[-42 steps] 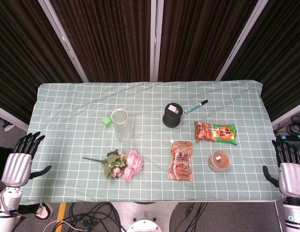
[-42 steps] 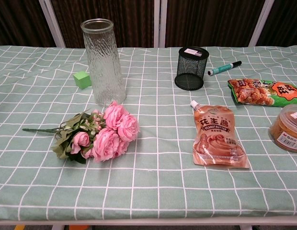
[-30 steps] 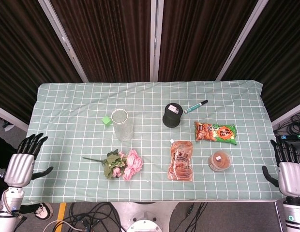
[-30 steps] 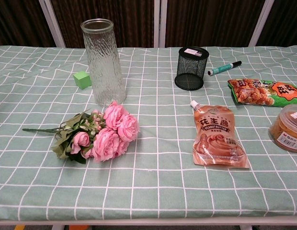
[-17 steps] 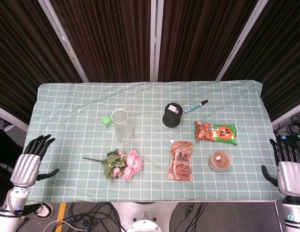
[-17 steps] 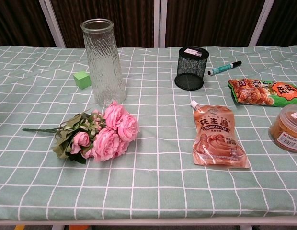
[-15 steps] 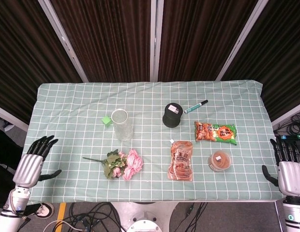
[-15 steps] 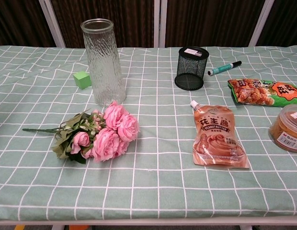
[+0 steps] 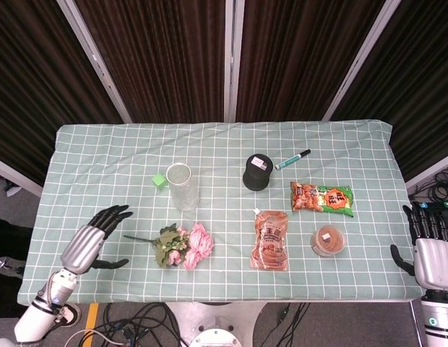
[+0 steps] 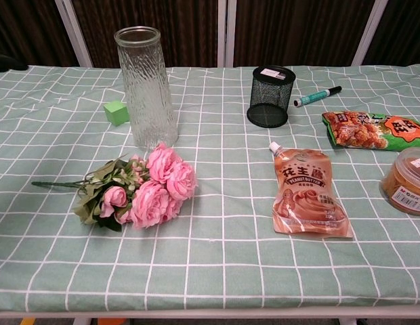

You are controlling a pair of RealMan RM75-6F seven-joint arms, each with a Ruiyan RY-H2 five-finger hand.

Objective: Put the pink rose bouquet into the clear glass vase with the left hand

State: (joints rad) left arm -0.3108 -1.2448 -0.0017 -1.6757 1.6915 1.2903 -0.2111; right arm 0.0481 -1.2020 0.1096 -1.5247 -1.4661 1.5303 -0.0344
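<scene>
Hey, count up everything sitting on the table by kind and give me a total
Flowers: 1, rose bouquet
Containers: 3, glass vase, mesh pen cup, round tub
Food packs: 2, peanut butter pouch, snack bag
Marker: 1
Green cube: 1
Total: 8

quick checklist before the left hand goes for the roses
1. Left hand empty, fingers apart: ok.
2. Roses lying free on the table, nothing on them: ok.
3. Stem points toward the left hand, no object between: ok.
4. Vase upright, mouth open, apparently empty: ok.
5. Green block beside the vase, apart from the roses: ok.
6. Right hand at the right table edge, out of the way: ok.
</scene>
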